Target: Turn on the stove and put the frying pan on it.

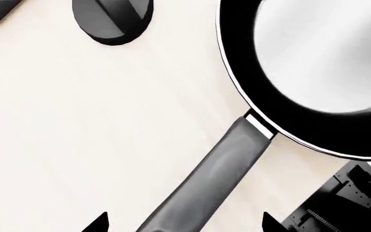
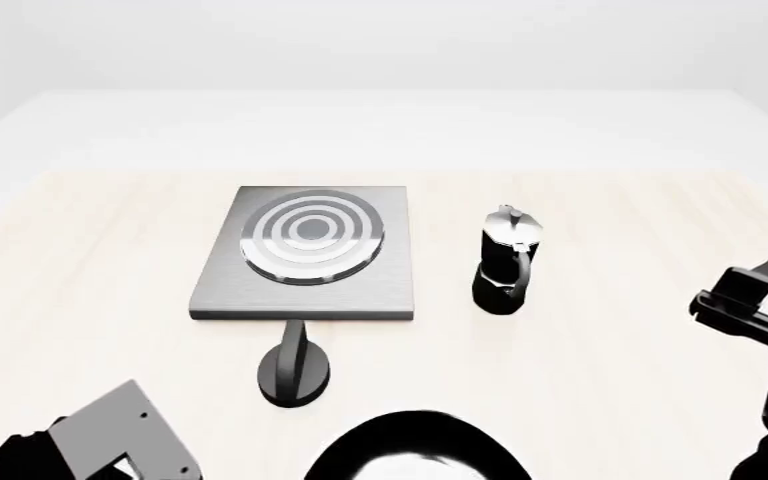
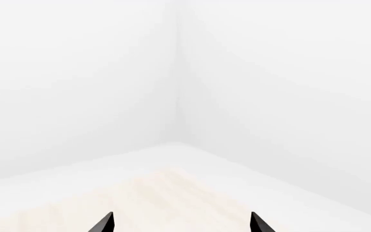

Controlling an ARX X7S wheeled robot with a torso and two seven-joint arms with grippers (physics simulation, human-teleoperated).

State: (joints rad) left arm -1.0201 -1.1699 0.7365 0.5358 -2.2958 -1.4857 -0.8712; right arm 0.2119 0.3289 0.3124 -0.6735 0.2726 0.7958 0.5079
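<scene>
The stove [image 2: 224, 285] is a flat grey slab with a ringed burner [image 2: 313, 233], lying mid-table. Its black round knob [image 2: 295, 372] sits on the table just in front of the slab and shows again as the knob [image 1: 112, 19] in the left wrist view. The frying pan [image 1: 314, 72] has a black rim and a glossy pale inside. Its long handle [image 1: 218, 169] runs between the spread tips of my left gripper [image 1: 184, 223], which is open and above it. Only the pan's rim [image 2: 418, 432] shows in the head view. My right gripper [image 3: 181, 223] is open with nothing in it, raised at the right [image 2: 754, 283].
A tall black moka pot [image 2: 507, 262] stands right of the stove. My left arm's grey link [image 2: 104, 440] fills the near-left corner. Part of the robot's body [image 1: 347, 203] shows beside the pan. The right wrist view faces a white wall corner over the pale table.
</scene>
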